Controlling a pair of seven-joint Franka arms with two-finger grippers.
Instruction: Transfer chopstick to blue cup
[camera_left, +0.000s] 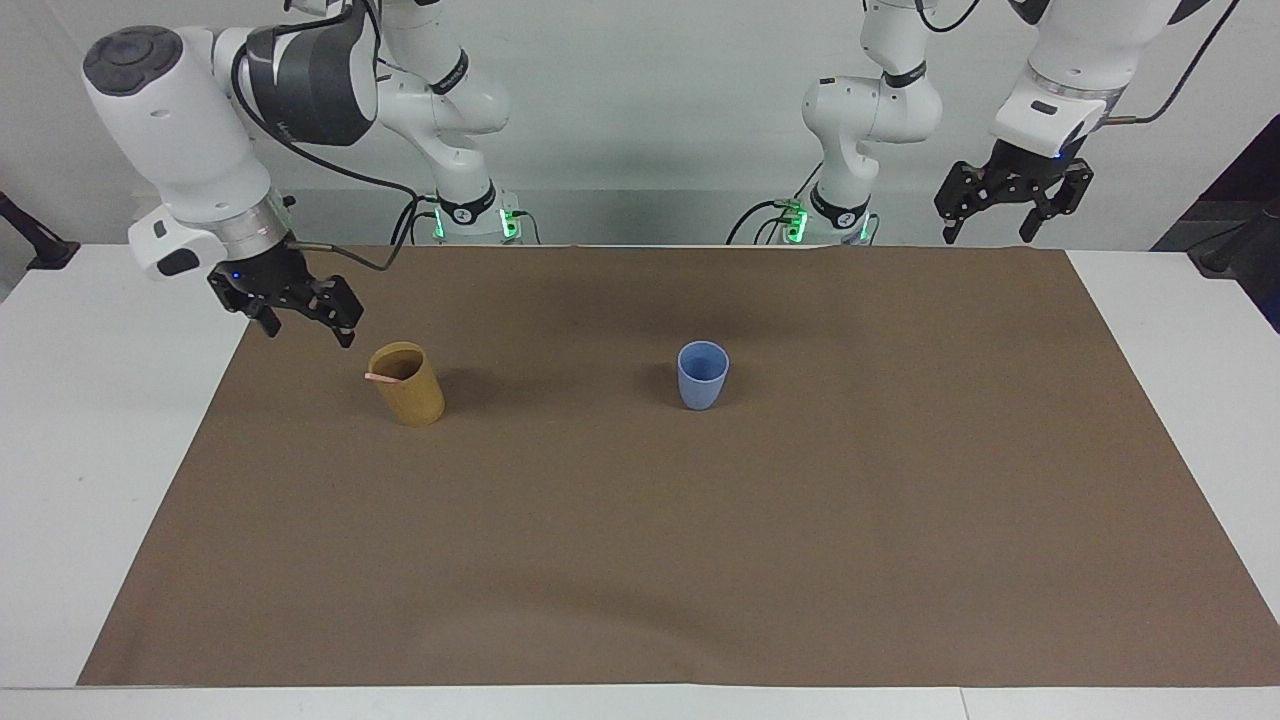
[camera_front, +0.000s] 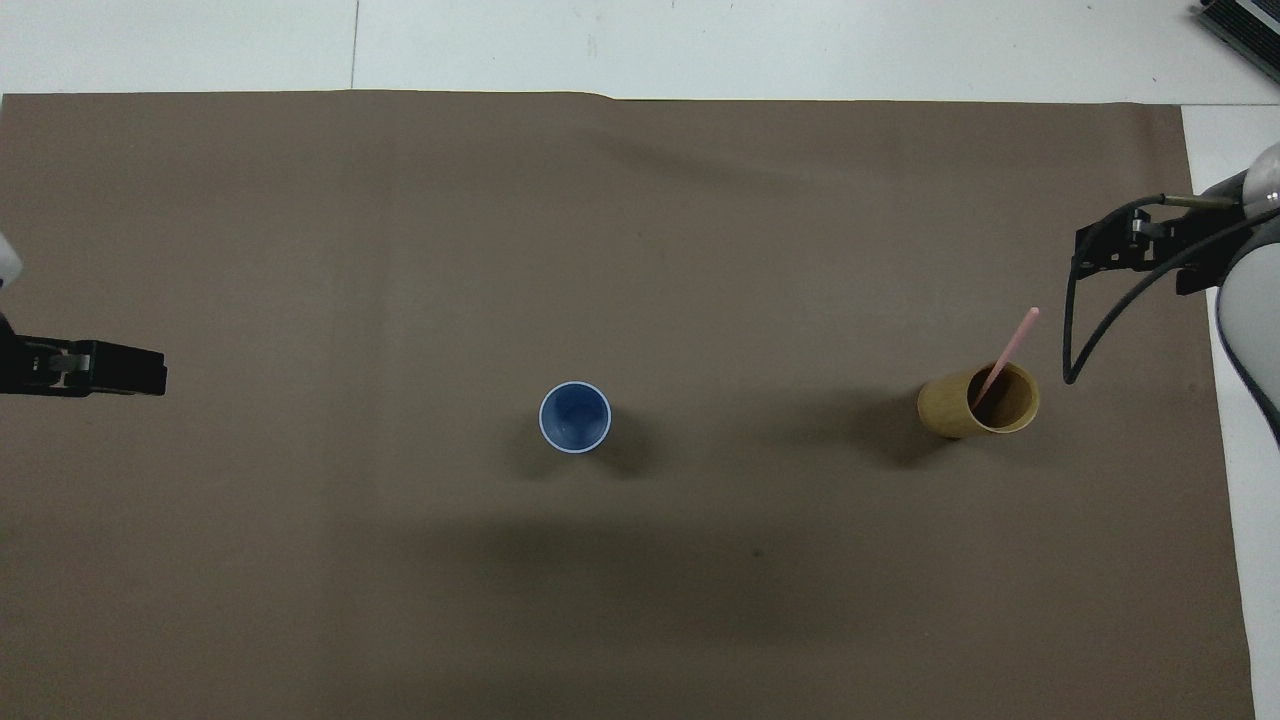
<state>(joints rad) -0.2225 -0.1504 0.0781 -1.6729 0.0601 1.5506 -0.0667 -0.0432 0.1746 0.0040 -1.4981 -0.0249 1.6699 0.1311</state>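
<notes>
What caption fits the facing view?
Pink chopstick waits in yellow cup; blue cup empty; right gripper nearby.

A white table (camera_left: 60, 420) under a brown mat (camera_left: 700, 560) (creased in places), pale wall (camera_left: 650, 90) above

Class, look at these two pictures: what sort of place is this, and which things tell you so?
Probably a robotics lab: two white robot arms stand at a white table covered by a brown mat, with only a light-blue plastic cup and a mustard-yellow cup set out.
</notes>
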